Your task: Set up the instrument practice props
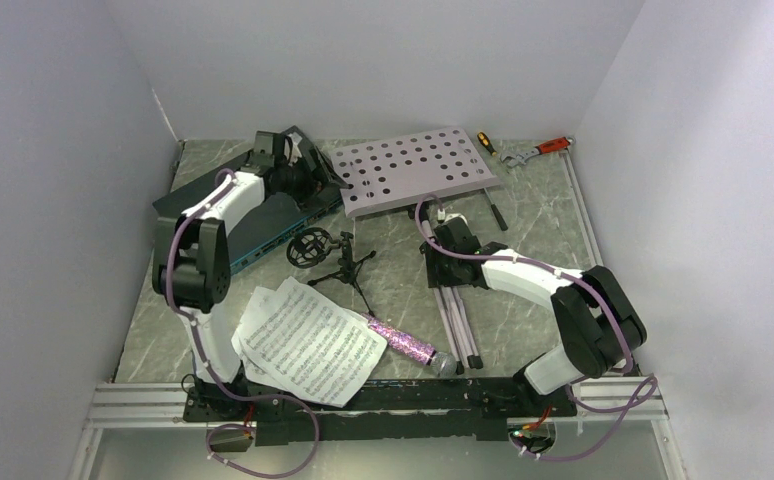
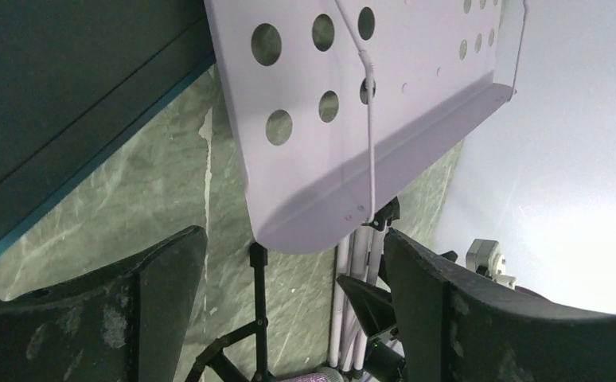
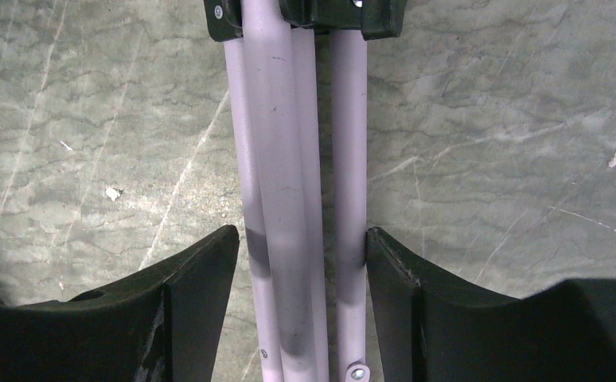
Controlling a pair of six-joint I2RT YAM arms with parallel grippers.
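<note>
The pale-lilac perforated music stand plate (image 1: 413, 170) lies at the back, its folded pale-lilac tripod legs (image 1: 456, 310) running toward me. My right gripper (image 1: 453, 255) is closing on those legs (image 3: 285, 159), one finger on each side (image 3: 302, 239). My left gripper (image 1: 308, 180) is open and empty (image 2: 295, 255), just short of the plate's near-left corner (image 2: 384, 95). The black tripod mic stand (image 1: 328, 250) stands upright mid-table and shows in the left wrist view (image 2: 257, 318). Two white sheet-music pages (image 1: 308, 340) lie at the front. The purple glitter microphone (image 1: 403, 342) lies beside them.
A dark flat box with a teal edge (image 1: 263, 225) lies under my left arm (image 2: 66, 103). Red and orange hand tools (image 1: 533, 150) sit at the back right. White walls close in on three sides.
</note>
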